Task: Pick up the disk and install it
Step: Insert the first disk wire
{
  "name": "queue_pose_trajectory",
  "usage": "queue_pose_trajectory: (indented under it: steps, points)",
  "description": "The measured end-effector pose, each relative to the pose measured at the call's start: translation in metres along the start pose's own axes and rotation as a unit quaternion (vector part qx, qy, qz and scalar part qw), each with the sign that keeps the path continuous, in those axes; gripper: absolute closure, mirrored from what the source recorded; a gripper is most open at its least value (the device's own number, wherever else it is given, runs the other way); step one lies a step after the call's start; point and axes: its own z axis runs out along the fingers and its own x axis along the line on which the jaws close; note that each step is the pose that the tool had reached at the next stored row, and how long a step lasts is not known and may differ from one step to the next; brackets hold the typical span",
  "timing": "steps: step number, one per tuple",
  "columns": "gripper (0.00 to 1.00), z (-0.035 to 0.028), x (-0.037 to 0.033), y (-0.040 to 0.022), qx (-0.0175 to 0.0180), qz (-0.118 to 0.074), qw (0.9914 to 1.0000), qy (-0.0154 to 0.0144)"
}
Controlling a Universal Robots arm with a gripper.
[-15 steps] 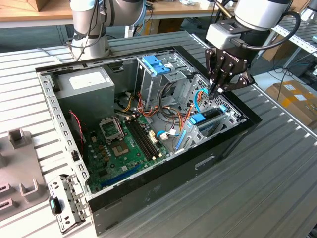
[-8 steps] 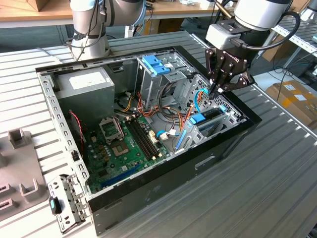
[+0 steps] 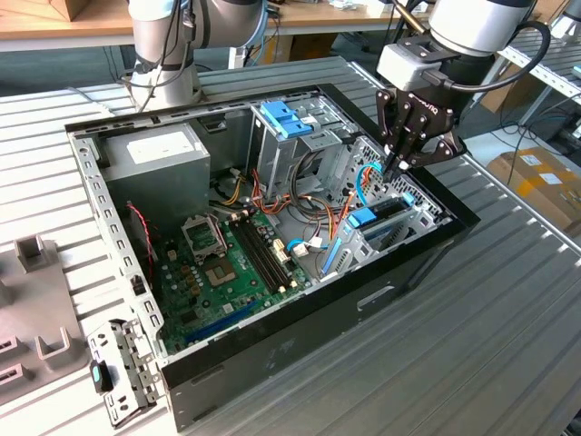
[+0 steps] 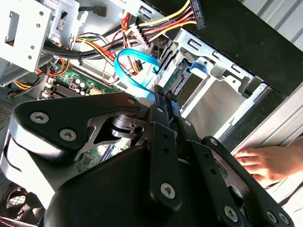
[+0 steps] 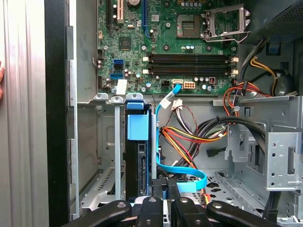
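Your open computer case [image 3: 272, 350] holds a motherboard [image 3: 231, 263], cables [image 5: 189, 137] and a drive bay [image 5: 106, 142]. The disk [image 5: 137, 165] stands edge-on in that bay: dark body, blue tab [image 5: 138, 125]. Gripper [image 5: 161, 183] clenched on the blue cable, tips just beside the disk.

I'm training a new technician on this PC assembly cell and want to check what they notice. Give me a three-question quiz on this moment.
1. True or false: the disk already stands in a slot of the drive bay inside the computer case.
2. In the exterior view, the gripper hangs over: A) the grey power supply; B) the drive bay; C) the memory slots.
3. In the first wrist view, what colour is the flat cable that loops beside the disk?

Key: 1 true; 2 B; 3 blue.
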Motion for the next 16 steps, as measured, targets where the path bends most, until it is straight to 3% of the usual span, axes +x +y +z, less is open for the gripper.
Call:
queue_pose_trajectory:
  steps: [6,12,16]
  points:
    - [0.84,0.0002,0.0015,0.0014,0.01,-0.002,0.99993,-0.0056]
    - [0.84,0.0005,0.0034,0.0043,0.0255,-0.004,0.99956,-0.0145]
    - [0.84,0.0005,0.0081,0.0086,0.0308,-0.005,0.99939,-0.0161]
